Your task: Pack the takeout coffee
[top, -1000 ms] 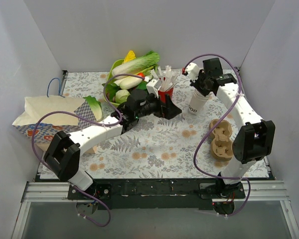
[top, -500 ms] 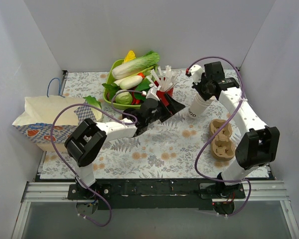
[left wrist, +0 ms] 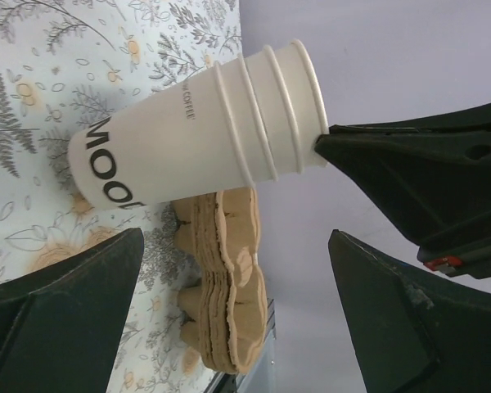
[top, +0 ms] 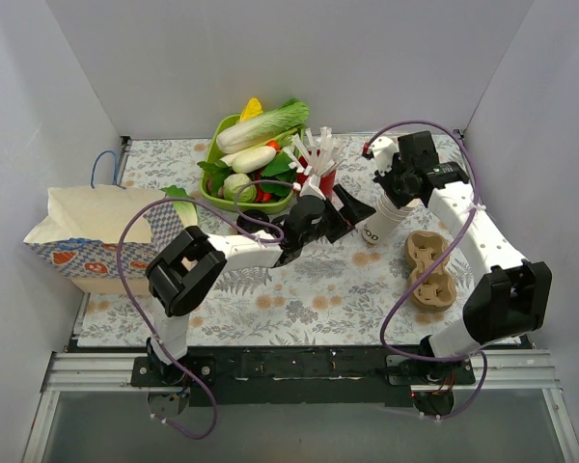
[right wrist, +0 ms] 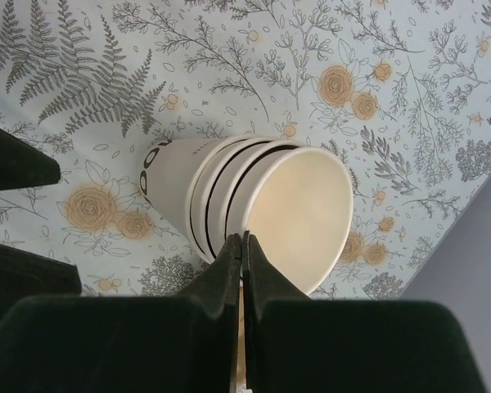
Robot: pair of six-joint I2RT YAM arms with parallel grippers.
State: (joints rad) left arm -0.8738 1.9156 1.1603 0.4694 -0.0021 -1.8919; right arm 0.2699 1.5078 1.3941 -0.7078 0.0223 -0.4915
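Right wrist view: right gripper (right wrist: pixel 242 239) pinched shut on rim of tilted cup stack (right wrist: pixel 286 205). Left wrist view alone: left gripper (left wrist: pixel 235 236) wide open facing stack, pulp carriers (left wrist: pixel 229 311) beyond.

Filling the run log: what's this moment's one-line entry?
left fingers: open, facing cup stack | right fingers: shut on stack rim | cup stack: tilted, lidless | pulp carriers: stacked, untouched

Plain white walls (top: pixel 367 58) enclose a table (top: pixel 299 309) covered in floral cloth.
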